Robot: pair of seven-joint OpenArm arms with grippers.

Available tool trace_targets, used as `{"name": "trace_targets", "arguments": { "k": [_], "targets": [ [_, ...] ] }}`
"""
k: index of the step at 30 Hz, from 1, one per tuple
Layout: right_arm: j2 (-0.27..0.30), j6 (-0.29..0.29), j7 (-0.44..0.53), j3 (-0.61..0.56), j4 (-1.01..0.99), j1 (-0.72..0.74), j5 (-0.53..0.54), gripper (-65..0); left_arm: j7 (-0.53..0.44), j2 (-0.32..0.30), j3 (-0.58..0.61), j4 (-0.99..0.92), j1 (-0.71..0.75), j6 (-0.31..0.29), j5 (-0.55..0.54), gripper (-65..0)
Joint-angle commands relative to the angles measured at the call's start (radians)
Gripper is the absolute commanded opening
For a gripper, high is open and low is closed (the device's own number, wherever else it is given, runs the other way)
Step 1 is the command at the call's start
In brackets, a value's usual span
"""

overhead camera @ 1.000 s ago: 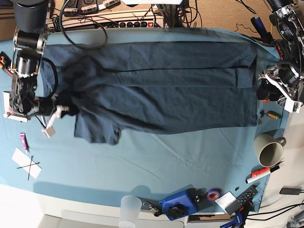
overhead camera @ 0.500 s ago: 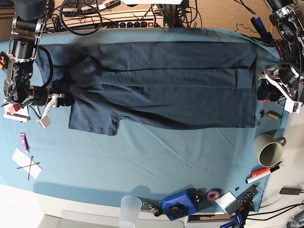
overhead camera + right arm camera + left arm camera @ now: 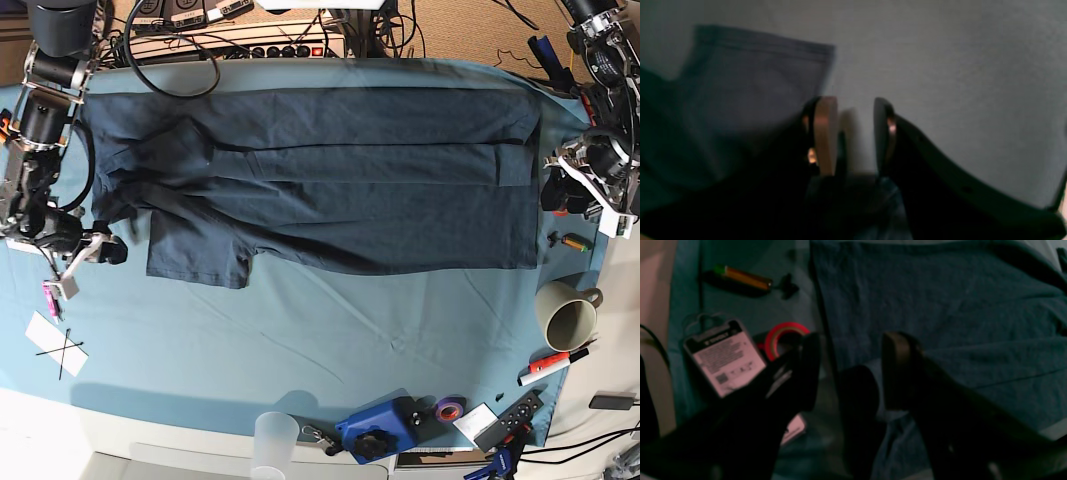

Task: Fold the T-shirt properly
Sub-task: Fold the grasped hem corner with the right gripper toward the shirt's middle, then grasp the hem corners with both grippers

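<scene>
Now the T-shirt (image 3: 330, 180) lies flat across the worktop (image 3: 300, 340), partly folded. Both end effectors, right (image 3: 850, 133) and left (image 3: 850, 370), are empty, jaws parted. Next, grip the sleeve (image 3: 195, 255) by its hem and fold it inward smoothly.

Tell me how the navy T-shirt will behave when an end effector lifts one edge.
The T-shirt is probably floppy: it lies flat in soft layered folds, so a lifted edge should drape and sag. It likely drags rather than slides cleanly, since it rests cloth-on-cloth on the teal table cloth.
</scene>
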Motion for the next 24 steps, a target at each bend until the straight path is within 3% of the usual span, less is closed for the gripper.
{"name": "trace_targets", "arguments": {
  "k": [1,6,11,18,21,24],
  "targets": [
    [0.004,0.006,0.021,0.004,0.013,0.026,0.006,-46.0,-0.026,-0.017,-0.006,0.014,-0.008,-0.001,-0.014,-34.7],
    [-0.068,0.006,0.086,0.004,0.011,0.025,-0.097,-46.0,-0.025,-0.017,-0.006,0.014,-0.008,-0.001,-0.014,-34.7],
    [-0.104,-0.053,0.176,0.004,-0.08,0.034,-0.188,-46.0,-0.025,-0.017,-0.006,0.014,-0.008,-0.001,-0.015,-34.7],
    [-0.146,-0.016,0.077,0.004,-0.177,0.067,-0.156,-46.0,-0.051,-0.017,-0.006,0.014,-0.014,-0.002,-0.016,-34.7],
    [-0.148,-0.018,0.072,0.004,-0.175,0.067,-0.156,-46.0,-0.051,-0.017,-0.006,0.013,-0.028,-0.047,-0.014,-34.7],
    [-0.144,-0.018,0.045,0.004,-0.174,0.067,-0.156,-46.0,-0.051,-0.019,0.015,-0.011,-0.062,-0.054,-0.014,-34.7]
  ]
}}
